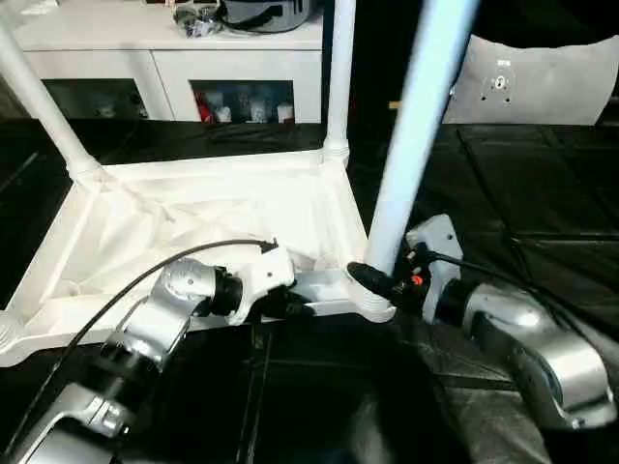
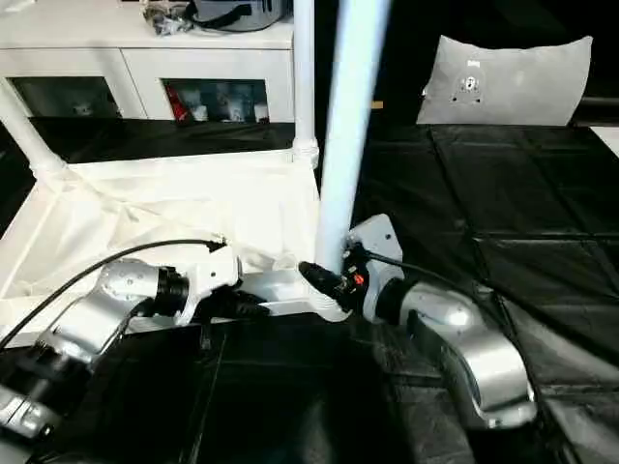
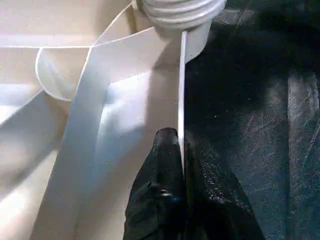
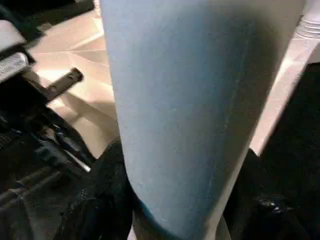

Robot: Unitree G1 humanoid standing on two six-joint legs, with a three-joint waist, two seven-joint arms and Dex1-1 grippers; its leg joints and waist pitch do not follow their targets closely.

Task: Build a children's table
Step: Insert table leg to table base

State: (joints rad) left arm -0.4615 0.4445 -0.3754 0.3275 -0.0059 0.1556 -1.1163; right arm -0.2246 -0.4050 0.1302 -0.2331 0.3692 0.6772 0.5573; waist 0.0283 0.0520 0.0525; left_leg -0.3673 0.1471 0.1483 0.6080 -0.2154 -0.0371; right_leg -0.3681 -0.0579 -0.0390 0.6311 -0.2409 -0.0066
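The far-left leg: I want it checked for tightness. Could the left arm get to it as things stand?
Probably not right away. The left gripper is shut on the tabletop's near rim, steadying it while the right gripper holds a leg. The far-left leg stands across the top; nothing blocks the way once it lets go.

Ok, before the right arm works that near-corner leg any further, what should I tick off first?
1. Left gripper pinching tabletop rim: ok.
2. Right gripper closed around near leg: ok.
3. Near leg's foot at corner socket: ok.
4. Near leg upright: not ok, leaning.
5. Near leg fully seated: cannot tell.
6. Two far legs standing in their sockets: ok.
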